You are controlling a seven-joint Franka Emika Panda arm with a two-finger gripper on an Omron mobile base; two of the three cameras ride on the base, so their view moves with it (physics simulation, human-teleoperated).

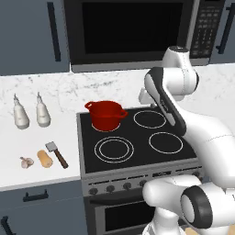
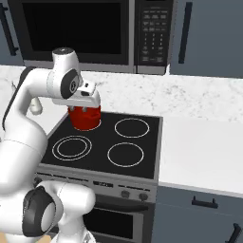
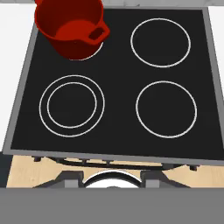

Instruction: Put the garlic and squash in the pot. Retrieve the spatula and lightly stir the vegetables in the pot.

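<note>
The garlic point(image 1: 26, 161) lies on the white surface point(image 1: 36, 137) well to the left of my jaws and lower, with the squash point(image 1: 44, 159) just beside it and the spatula point(image 1: 57, 154) just past that. All 3 sit apart from the red pot point(image 1: 106, 114), which stands empty on the back-left burner of the stove point(image 1: 137, 142).

I judge the garlic light, lumpy and firm, best pinched across its widest part. The squash looks stiff and smooth, so I would take it across the narrower neck. The spatula's dark handle is the place to hold.

My gripper point(image 2: 88, 97) hangs high near the stove's front edge, well short of the pot. I cannot tell how wide the jaws stand; they seem to hold nothing.
</note>
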